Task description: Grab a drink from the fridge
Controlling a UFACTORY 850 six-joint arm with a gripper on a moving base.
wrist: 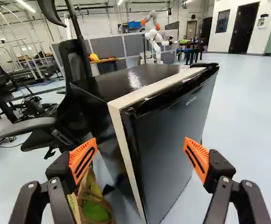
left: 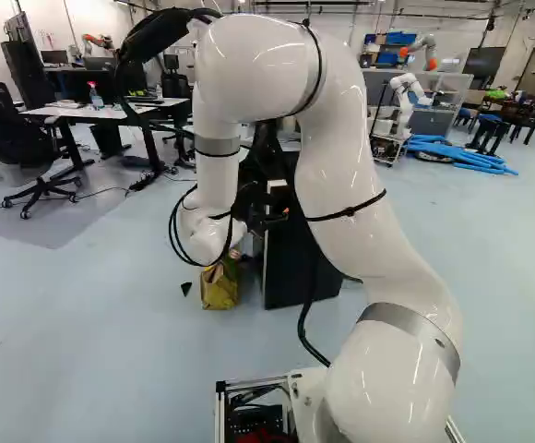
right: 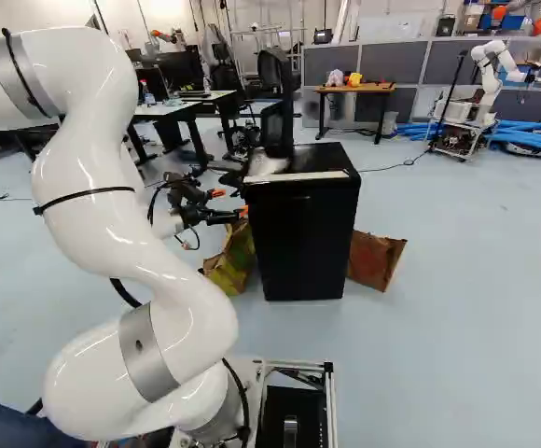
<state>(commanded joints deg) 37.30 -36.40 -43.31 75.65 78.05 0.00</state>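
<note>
A black office chair (wrist: 74, 60) stands near a yellow-green bag (right: 231, 261); a brown paper bag (right: 373, 261) and blue tubes (left: 461, 157) lie on the floor (right: 466, 317).

White arm (right: 79, 159) raised in a tall bend, black fingers (right: 242, 212) with orange pads spread wide apart

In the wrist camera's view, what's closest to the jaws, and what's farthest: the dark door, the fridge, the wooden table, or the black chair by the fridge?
1. Fridge: directly ahead of the open jaws.
2. Black chair: beyond the fridge's side.
3. Wooden table: behind the fridge, by the grey partitions.
4. Dark door: in the far wall.
</note>
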